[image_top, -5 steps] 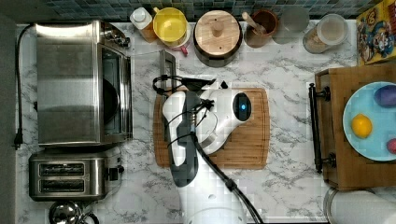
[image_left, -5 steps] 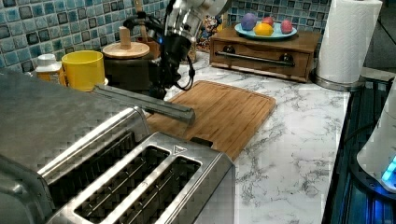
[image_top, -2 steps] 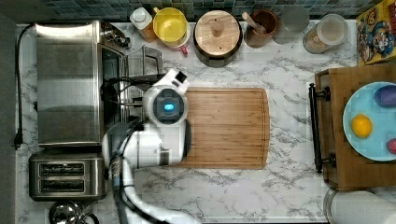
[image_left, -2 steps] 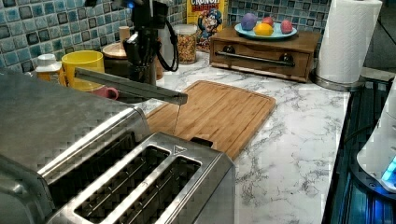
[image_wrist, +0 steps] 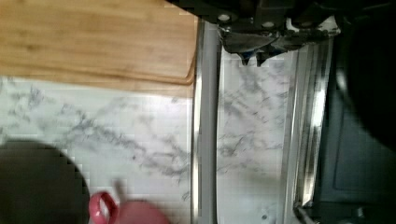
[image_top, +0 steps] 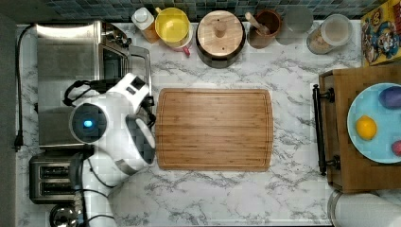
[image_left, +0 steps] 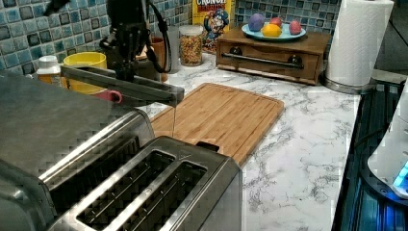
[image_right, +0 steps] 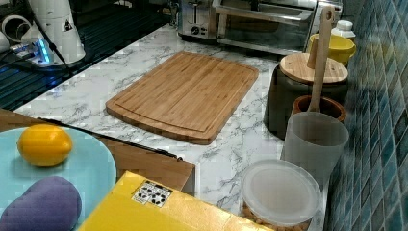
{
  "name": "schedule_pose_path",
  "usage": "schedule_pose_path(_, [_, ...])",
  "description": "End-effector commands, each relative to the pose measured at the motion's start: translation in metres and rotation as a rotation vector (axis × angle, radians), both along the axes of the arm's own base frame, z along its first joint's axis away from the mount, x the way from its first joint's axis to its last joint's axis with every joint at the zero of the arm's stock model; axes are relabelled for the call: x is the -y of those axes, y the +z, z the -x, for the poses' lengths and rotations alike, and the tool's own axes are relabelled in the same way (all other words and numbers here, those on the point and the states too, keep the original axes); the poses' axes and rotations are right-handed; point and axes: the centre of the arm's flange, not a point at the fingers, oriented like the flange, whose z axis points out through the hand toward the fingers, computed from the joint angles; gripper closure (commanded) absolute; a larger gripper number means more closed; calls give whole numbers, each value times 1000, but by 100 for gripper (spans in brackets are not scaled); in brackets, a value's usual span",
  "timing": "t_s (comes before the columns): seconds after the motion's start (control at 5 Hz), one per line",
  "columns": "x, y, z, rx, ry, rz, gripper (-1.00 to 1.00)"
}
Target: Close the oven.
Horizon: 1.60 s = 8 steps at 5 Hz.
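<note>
The oven (image_top: pixel 66 61) is a large steel box at the top view's left, also seen at the right view's top (image_right: pixel 269 24). Its glass door stands part way up, tilted. The bar handle (image_left: pixel 144 86) juts out over the counter in the left view. My white arm hangs over the oven front in the top view and partly hides the gripper there. In the left view the gripper (image_left: pixel 126 72) comes down from above onto the door just behind the handle. The wrist view has the gripper (image_wrist: pixel 266 44) against the glass beside the handle (image_wrist: pixel 205 140), with marble showing through the pane.
A two-slot toaster (image_top: pixel 45 177) stands beside the oven. A bamboo cutting board (image_top: pixel 215 128) lies mid-counter. A yellow mug (image_top: pixel 172 23), a wood-lidded pot (image_top: pixel 220 30) and jars line the back wall. At the top view's right, a wooden box (image_top: pixel 331 142) carries a plate.
My arm has swung from over the cutting board to the top view's left, onto the oven front. The door has risen from lying nearly flat to a raised tilt.
</note>
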Motion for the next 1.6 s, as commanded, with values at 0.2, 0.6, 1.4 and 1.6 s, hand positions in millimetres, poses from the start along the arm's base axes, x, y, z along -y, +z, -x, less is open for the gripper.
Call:
schedule_pose_path(0.2, [-75,136,-28,179,-102,80,100])
schedule_pose_path(0.6, [-66,153,-35,151,-179,81,100])
schedule_pose_path(1.4, [-38,173,-30,183,-259,54,100])
schedule_pose_path(1.6, [-38,173,-30,183,-259,54,100])
